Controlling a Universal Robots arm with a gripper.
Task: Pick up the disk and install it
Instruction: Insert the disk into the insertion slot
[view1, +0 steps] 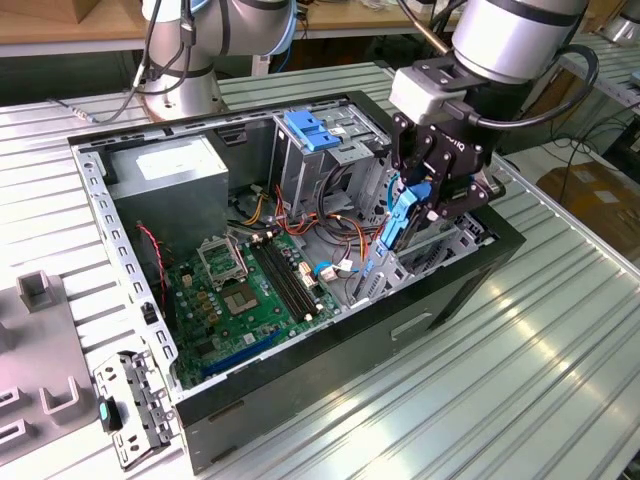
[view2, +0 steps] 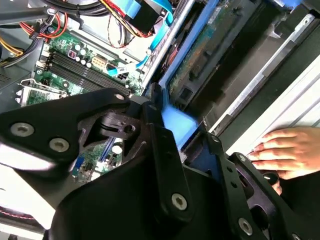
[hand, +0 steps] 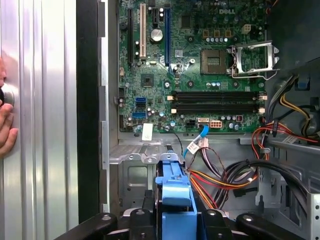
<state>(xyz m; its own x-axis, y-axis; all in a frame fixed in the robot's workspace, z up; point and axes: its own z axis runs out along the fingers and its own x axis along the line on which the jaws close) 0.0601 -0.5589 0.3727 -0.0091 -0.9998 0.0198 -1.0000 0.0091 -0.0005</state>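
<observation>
Blue-railed disk (view1: 393, 236); black gripper (view1: 422, 205); green motherboard (view1: 235, 305) (black slots (view1: 286, 281)); ribbed silver table (view1: 560, 335)
</observation>
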